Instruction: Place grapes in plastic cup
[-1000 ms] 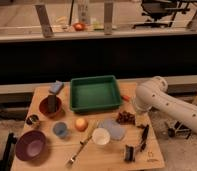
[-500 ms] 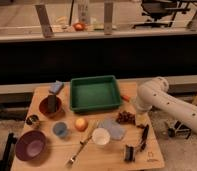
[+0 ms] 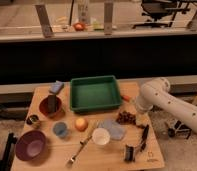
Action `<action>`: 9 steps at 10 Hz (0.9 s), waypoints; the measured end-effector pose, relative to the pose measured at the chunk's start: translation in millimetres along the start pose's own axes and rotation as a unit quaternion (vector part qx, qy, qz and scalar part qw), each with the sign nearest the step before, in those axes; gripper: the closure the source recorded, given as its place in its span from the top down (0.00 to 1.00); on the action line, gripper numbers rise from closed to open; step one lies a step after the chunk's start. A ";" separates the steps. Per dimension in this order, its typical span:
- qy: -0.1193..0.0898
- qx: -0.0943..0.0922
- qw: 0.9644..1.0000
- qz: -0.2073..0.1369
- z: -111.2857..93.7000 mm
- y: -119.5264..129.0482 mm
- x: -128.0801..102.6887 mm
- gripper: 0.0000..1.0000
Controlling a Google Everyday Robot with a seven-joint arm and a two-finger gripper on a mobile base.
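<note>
The grapes (image 3: pixel 125 118), a small dark reddish-purple bunch, lie on the wooden table (image 3: pixel 52 160) right of centre, just below the green tray. The gripper (image 3: pixel 140 121) hangs from the white arm (image 3: pixel 159 94) that reaches in from the right. It is low over the table, right beside the grapes' right end. The light-blue plastic cup (image 3: pixel 60 130) stands upright at the left-centre of the table, far to the left of the gripper. It looks empty.
A green tray (image 3: pixel 95 92) sits at the back centre. An orange-yellow fruit (image 3: pixel 81 123), a white cup (image 3: pixel 101 136) and a grey-blue cloth (image 3: pixel 114 129) lie between cup and grapes. A purple bowl (image 3: pixel 30 145), a brown bowl (image 3: pixel 50 106), a dark tin (image 3: pixel 33 120), a fork (image 3: pixel 80 148) and black tools (image 3: pixel 141 139) are also there.
The arm has barely moved. The gripper stays low beside the grapes, perhaps slightly lower. The grapes and the cup have not moved.
</note>
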 end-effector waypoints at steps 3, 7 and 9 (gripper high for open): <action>-0.009 -0.005 1.000 -0.006 7.0 2.4 1.9 0.80; -0.019 -0.011 1.000 -0.010 17.0 6.0 3.7 0.80; -0.025 -0.018 0.999 -0.016 24.7 8.9 5.2 0.80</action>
